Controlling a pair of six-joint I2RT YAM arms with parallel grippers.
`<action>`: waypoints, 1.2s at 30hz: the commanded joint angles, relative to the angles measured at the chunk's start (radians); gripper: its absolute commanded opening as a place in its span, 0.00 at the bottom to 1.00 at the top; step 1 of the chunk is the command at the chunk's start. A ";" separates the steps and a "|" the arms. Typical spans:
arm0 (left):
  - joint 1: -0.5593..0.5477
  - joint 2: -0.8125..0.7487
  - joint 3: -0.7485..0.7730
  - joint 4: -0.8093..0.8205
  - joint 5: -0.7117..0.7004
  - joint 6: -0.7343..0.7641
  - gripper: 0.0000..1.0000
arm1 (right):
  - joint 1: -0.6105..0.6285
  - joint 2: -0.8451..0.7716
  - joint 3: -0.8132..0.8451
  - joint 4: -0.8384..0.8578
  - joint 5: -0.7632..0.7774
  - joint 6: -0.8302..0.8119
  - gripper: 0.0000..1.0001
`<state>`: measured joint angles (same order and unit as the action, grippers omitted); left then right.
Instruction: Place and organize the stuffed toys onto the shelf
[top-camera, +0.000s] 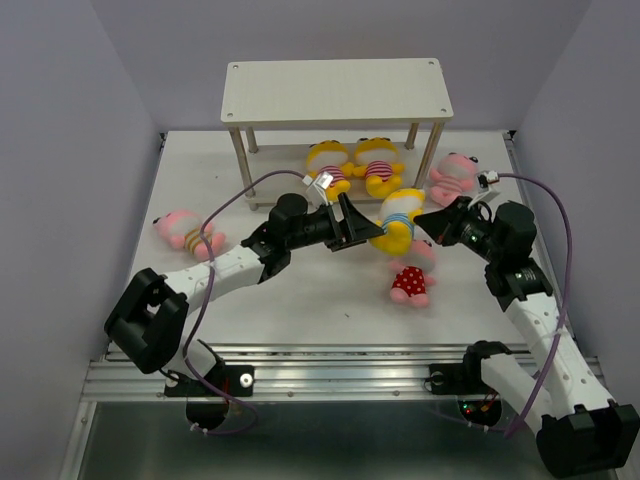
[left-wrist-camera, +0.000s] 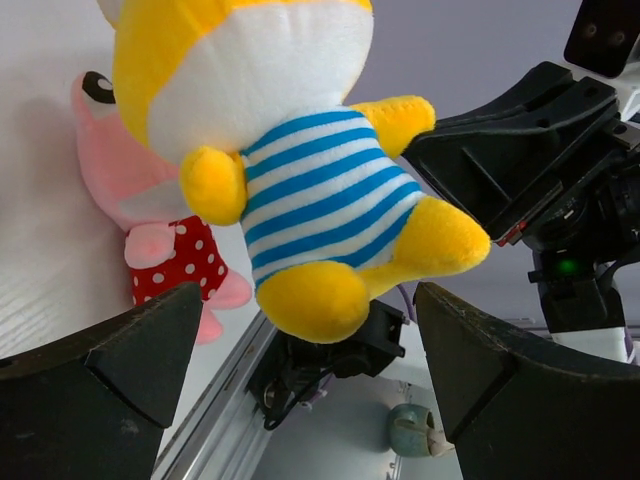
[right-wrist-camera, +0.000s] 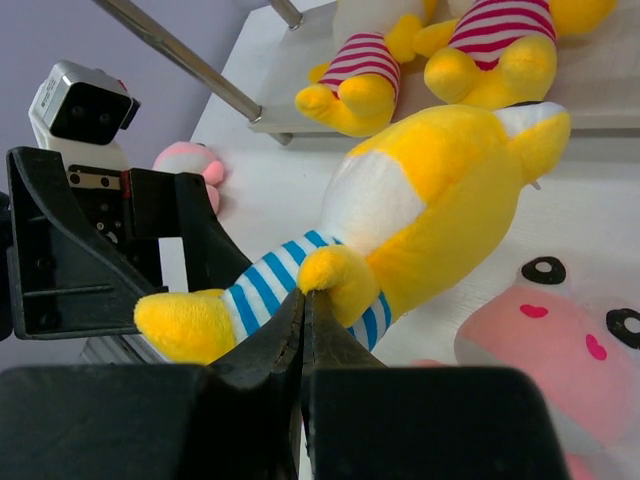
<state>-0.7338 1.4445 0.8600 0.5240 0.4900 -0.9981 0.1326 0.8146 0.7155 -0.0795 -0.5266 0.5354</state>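
Robotics laboratory test cell. Plain grey panels (top-camera: 60, 150) enclose a white table (top-camera: 300, 310) on three sides. A left arm (top-camera: 215, 270) and a right arm (top-camera: 540, 320) are bolted to an aluminium rail (top-camera: 330, 372) at its near edge, trailing purple cables (top-camera: 568, 245). A small shelf (top-camera: 335, 92) and plush toys (top-camera: 183, 229) serve as test objects.

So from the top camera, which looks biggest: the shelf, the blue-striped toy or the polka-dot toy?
1. shelf
2. blue-striped toy
3. polka-dot toy
The toys' order is unsure: the blue-striped one is held up nearer the camera, the other partly covered.
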 joint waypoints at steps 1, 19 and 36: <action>-0.007 -0.019 -0.009 0.099 0.033 -0.028 0.99 | 0.027 -0.002 0.015 0.135 0.060 0.015 0.01; -0.009 0.037 -0.001 0.192 0.045 -0.054 0.79 | 0.067 0.003 0.012 0.153 0.068 0.023 0.01; -0.010 0.056 0.016 0.275 0.105 0.027 0.39 | 0.094 0.027 0.010 0.130 0.036 -0.026 0.01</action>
<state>-0.7345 1.5047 0.8429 0.7052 0.5522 -1.0260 0.2070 0.8383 0.7155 0.0067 -0.4603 0.5373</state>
